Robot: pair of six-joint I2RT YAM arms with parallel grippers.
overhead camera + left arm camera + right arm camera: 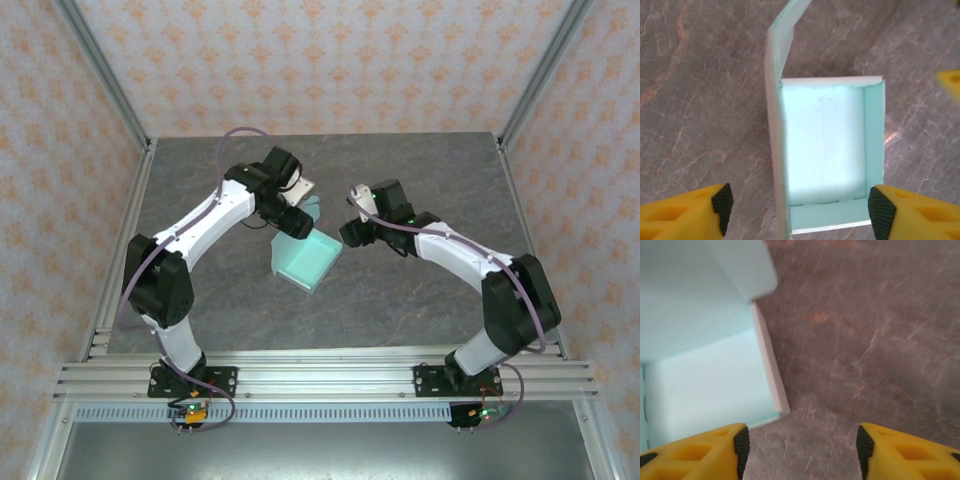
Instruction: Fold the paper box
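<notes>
Left wrist: paper box (825,150) lies mid-surface (700,75) as an open tray, one long flap (782,35) upright. Left claw (800,207) is spread astride its near end. Right claw (800,450) is spread, empty, beside a corner. Card judged light, thin, crease-prone; pinch the flap edge gently. Right wrist view blurred, box cropped there.

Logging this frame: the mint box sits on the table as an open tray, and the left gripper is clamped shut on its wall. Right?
Not quite. The left gripper is open, not clamped: the left wrist view shows its fingers spread with the paper box between them. The rest holds.
</notes>
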